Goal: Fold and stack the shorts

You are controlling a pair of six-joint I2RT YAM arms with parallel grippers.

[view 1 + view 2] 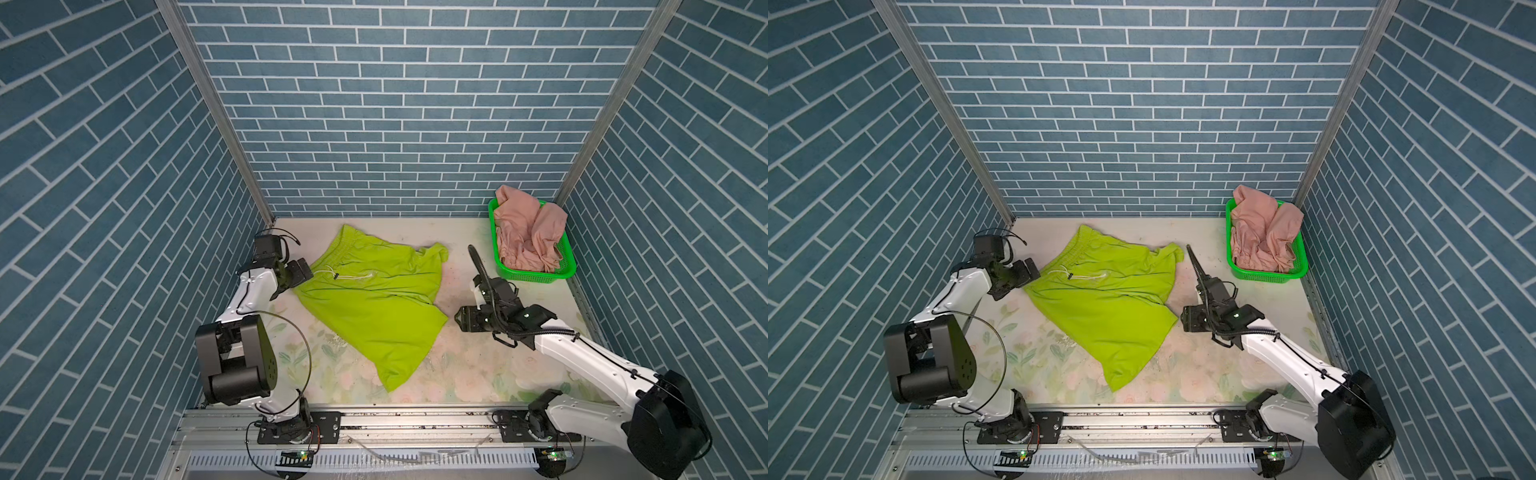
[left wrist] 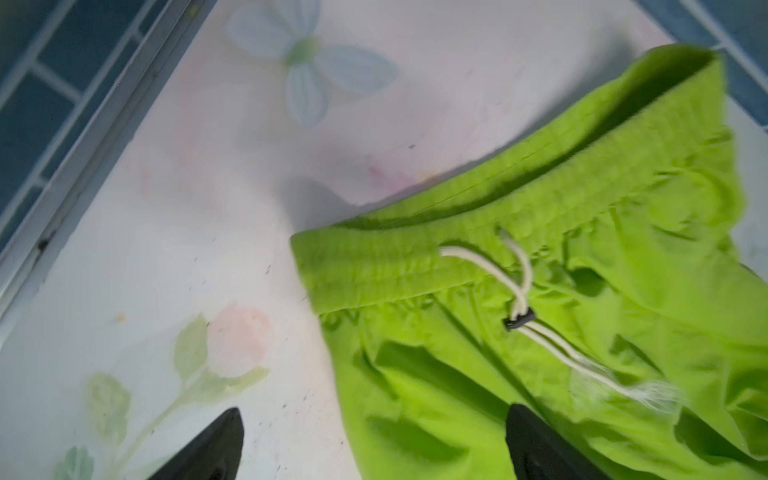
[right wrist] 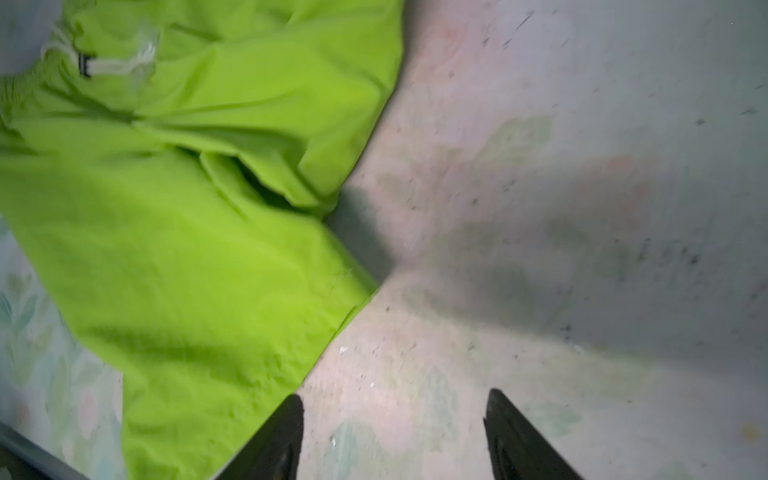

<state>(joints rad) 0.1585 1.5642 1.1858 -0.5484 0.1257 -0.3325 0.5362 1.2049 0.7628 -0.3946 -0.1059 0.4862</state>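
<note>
bright green perforated plastic basket (image 1: 536, 275) upright at far right corner of tabletop, close to right wall. tabletop (image 1: 478, 374) pale, faded floral print; in right wrist view tabletop (image 3: 582, 166) shows dark specks. blue brick-pattern walls (image 1: 395, 104) on three sides. aluminium posts (image 1: 217, 112) at back corners. metal rail (image 1: 415, 419) along front edge, slotted white duct (image 1: 415, 459) just in front of it.

In both top views, the lime-green fabric shorts (image 1: 374, 307) lie spread on the floral-print tabletop (image 1: 478, 374) at frame centre. The dusty-pink fabric shorts (image 1: 528, 232) are heaped in the green perforated plastic basket (image 1: 536, 275), centre right. The left hand (image 1: 305, 274) sits just left of the lime-green pair, and the right hand (image 1: 458, 320) just right.
</note>
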